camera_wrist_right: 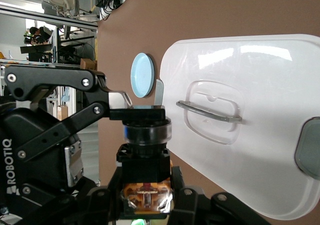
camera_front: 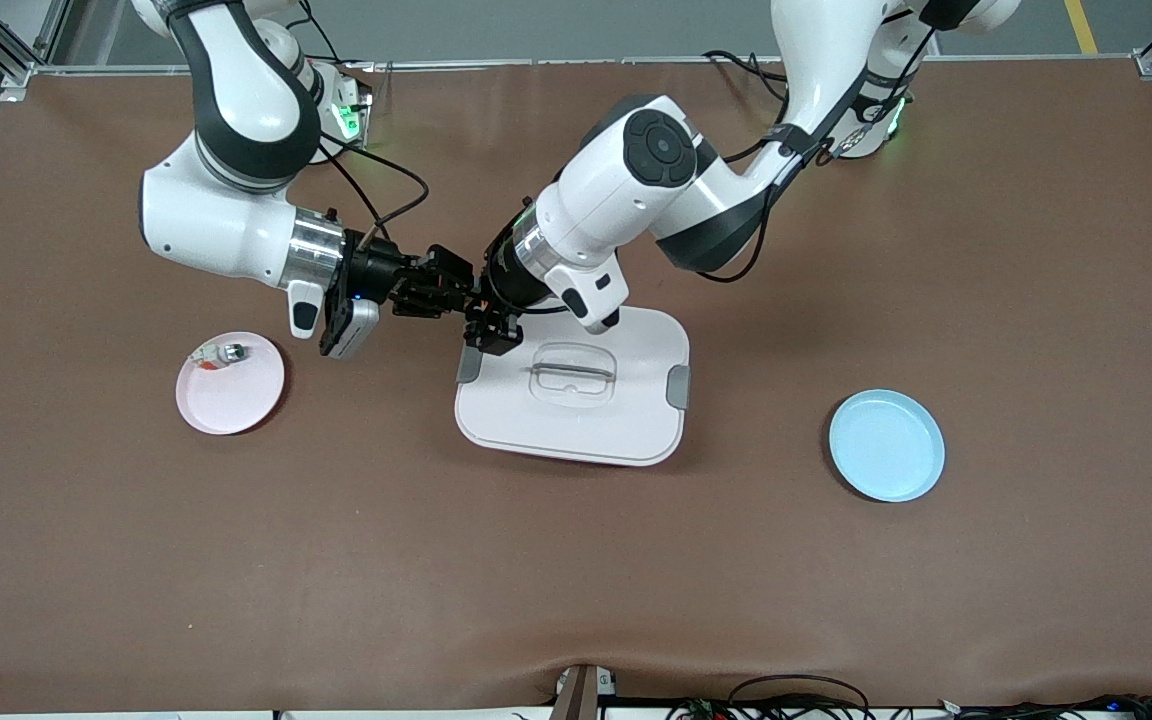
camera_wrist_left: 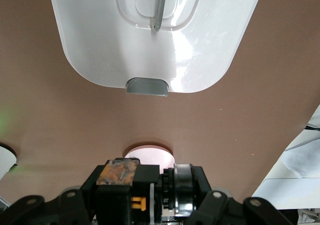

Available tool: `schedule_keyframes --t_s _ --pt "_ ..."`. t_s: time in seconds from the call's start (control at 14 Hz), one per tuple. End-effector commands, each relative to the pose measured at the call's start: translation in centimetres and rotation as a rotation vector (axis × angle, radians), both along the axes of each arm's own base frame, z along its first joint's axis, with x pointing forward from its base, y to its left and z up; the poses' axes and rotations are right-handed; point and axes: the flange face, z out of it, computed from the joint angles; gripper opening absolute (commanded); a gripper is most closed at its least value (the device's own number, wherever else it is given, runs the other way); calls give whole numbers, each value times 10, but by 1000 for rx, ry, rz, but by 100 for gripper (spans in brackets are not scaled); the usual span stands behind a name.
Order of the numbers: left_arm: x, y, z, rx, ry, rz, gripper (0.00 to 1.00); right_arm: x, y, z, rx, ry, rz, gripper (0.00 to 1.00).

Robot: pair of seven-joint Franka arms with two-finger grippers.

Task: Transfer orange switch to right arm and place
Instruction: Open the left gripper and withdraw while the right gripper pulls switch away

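1. The switch (camera_wrist_right: pixel 146 157) sits in mid-air between the two grippers, over the table (camera_front: pixel 576 560) just off the edge of the white lid (camera_front: pixel 576 420) toward the right arm's end.
2. The right gripper (camera_front: pixel 436 290) has its fingers clamped on the switch; in the right wrist view the black body and orange band sit between its own fingers at the frame's lower edge.
3. The left gripper (camera_front: pixel 486 325) meets it head-on. Its fingers (camera_wrist_right: pixel 117 102) lie against the switch's ringed end, and I cannot tell whether they grip or have just slackened.
4. In the left wrist view the switch (camera_wrist_left: pixel 150 190) shows low in the frame, a bit of orange on its black body.
5. Both arms are stretched toward each other above the table, the left one reaching over the lid's corner.
6. A pink plate (camera_front: pixel 231 385) lies toward the right arm's end, with a small silver part (camera_front: pixel 221 353) on its rim.
7. A blue plate (camera_front: pixel 886 445) lies toward the left arm's end.
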Motion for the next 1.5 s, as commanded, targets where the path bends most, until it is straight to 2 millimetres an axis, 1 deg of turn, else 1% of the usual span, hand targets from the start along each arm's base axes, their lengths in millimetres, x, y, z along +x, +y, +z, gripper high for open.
schedule_keyframes --t_s 0.0,0.07,0.14,0.21,0.29,0.36,0.43,0.5,0.64,0.71,0.79,0.86,0.93,1.0,1.07,1.14,1.21,1.36,1.43 --pt "8 4 13 -30 -4 19 100 -8 5 0 -7 -9 27 0" --pt "15 12 17 -29 -15 25 100 -8 5 0 -7 -10 27 0" --pt "25 25 20 -28 -21 27 100 -7 6 2 -7 -28 39 0" --pt "34 39 31 -27 -51 10 100 -4 5 7 -25 -91 80 0" --pt "43 55 42 -21 -84 -4 100 1 1 11 -85 -201 168 0" --pt "54 71 45 -7 -98 -22 100 5 -5 12 -156 -292 256 0" --pt "63 88 50 14 -116 -50 100 9 -12 11 -206 -341 313 0" --pt "71 106 52 42 -136 -88 100 10 -19 12 -234 -355 349 0" --pt "85 138 51 112 -167 -184 100 14 -33 12 -308 -381 431 0" --pt "89 154 60 158 -208 -234 100 16 -42 10 -349 -396 477 0" --pt "87 162 69 225 -276 -312 100 18 -51 10 -382 -409 516 0" --pt "84 167 69 286 -304 -384 100 20 -62 8 -406 -422 559 0" --pt "92 187 62 342 -293 -433 100 22 -73 5 -427 -435 607 0" --pt "99 212 62 389 -295 -501 100 24 -88 3 -450 -449 662 0" --pt "105 236 64 412 -292 -572 100 26 -103 1 -474 -460 706 0" --pt "112 264 65 425 -294 -634 100 27 -114 0 -498 -472 747 0" --pt "116 292 73 440 -308 -699 100 28 -127 -1 -524 -481 789 0" --pt "127 347 77 475 -315 -816 100 31 -149 -4 -568 -513 875 0" --pt "130 370 77 480 -313 -867 100 33 -162 -5 -585 -525 909 0"
